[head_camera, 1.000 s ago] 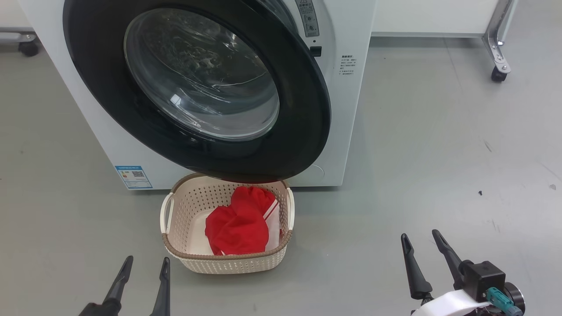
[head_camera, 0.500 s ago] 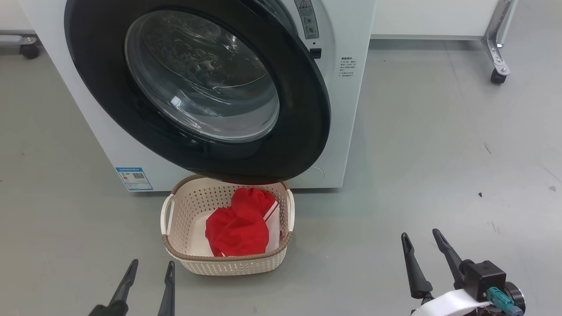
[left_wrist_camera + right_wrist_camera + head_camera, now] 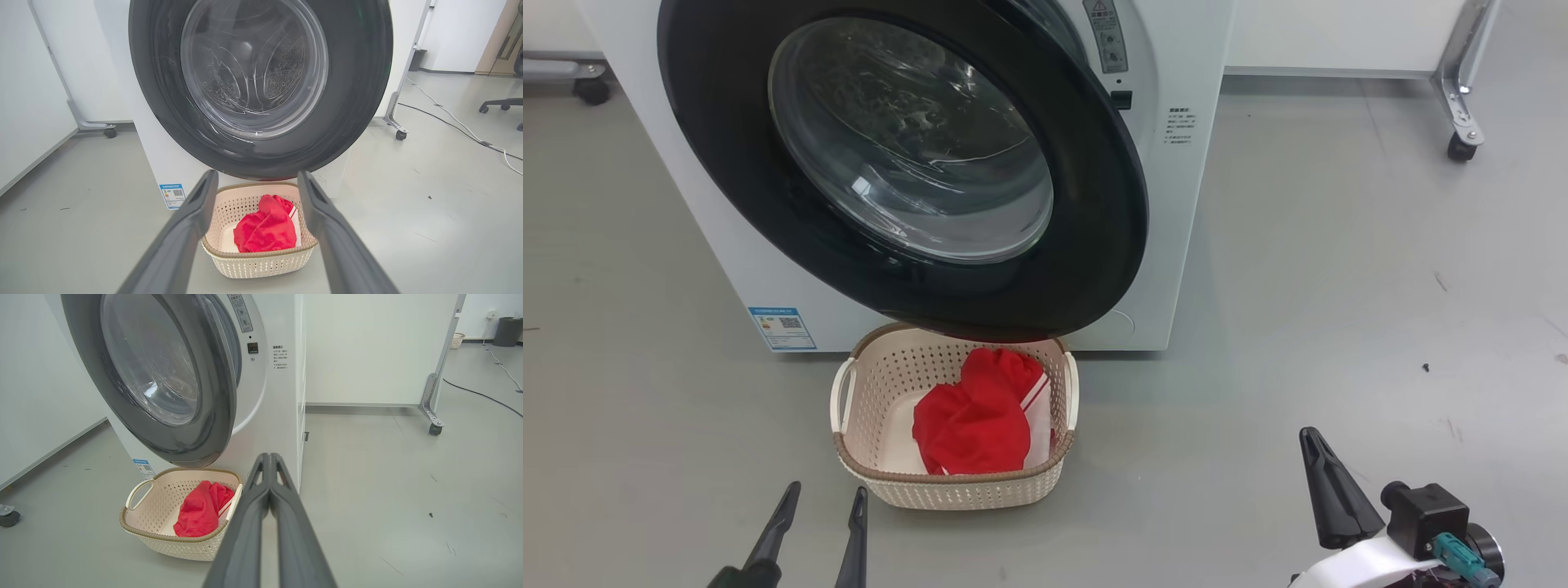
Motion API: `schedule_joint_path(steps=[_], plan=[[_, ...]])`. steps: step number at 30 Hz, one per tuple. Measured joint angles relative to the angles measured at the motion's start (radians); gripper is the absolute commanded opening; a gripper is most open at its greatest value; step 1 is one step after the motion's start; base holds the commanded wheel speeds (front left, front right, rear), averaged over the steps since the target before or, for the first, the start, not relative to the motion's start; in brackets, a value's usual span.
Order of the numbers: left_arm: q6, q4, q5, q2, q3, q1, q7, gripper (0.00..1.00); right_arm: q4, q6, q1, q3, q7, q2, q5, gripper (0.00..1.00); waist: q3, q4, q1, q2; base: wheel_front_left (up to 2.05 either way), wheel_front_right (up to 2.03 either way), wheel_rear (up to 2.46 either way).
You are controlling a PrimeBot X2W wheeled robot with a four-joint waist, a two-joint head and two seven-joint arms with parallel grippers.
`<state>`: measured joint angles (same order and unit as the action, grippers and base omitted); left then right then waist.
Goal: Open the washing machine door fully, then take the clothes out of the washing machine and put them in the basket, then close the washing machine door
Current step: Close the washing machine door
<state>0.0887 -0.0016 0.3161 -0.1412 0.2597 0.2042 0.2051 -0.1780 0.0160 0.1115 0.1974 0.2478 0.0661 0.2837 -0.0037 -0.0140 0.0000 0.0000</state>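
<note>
Red clothes [image 3: 976, 425] with a strip of white trim lay heaped in the right half of the basket [image 3: 870, 392], which stood on the grey floor [image 3: 1298, 286] just in front of the washer [image 3: 1176, 204]. The door [image 3: 1098, 245] hung ajar above it. From my head the lowest part of its black rim overlapped the basket's far edge. From my right wrist I saw a gap between the door and the washer's white front on the latch side. Through the door's glass the steel drum showed in my left wrist's view. A blue label [image 3: 782, 327] sat low on the washer's front, left of the basket. My left gripper [image 3: 826, 490] hovered near the basket's front left corner, fingers apart and holding nothing. My right gripper [image 3: 1313, 437] hung well to the right of the basket over the floor, fingers pressed together with nothing between them. A wheeled frame leg [image 3: 1462, 122] stood farther off on the right.
</note>
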Motion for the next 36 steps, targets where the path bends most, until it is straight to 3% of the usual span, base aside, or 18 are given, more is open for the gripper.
schedule_joint_path(steps=[7, 17, 27, 36], plan=[[0.0, -0.002, -0.003, 0.004, 0.012, -0.026, 0.0, 1.0, 0.005, 0.024, -0.016, 0.011, 0.0, 0.016, -0.001, 0.0, 0.01, 0.037, 0.0, 0.0, 0.0, 0.0, 0.0], [-0.006, -0.011, -0.022, 0.025, 0.045, -0.077, 0.004, 1.0, -0.002, 0.063, -0.18, 0.057, -0.017, 0.033, -0.023, 0.0, 0.041, 0.13, 0.0, 0.0, 0.0, 0.0, 0.0], [-0.015, -0.023, -0.023, 0.038, 0.061, -0.113, 0.016, 1.0, -0.056, 0.074, -0.386, 0.057, -0.068, 0.033, -0.024, 0.0, 0.095, 0.259, 0.0, 0.0, 0.0, 0.0, 0.0], [-0.015, -0.034, -0.023, 0.052, 0.058, -0.148, 0.025, 1.0, -0.122, 0.079, -0.529, 0.026, -0.103, 0.056, -0.02, 0.0, 0.169, 0.331, 0.0, 0.0, 0.0, 0.0, 0.0]])
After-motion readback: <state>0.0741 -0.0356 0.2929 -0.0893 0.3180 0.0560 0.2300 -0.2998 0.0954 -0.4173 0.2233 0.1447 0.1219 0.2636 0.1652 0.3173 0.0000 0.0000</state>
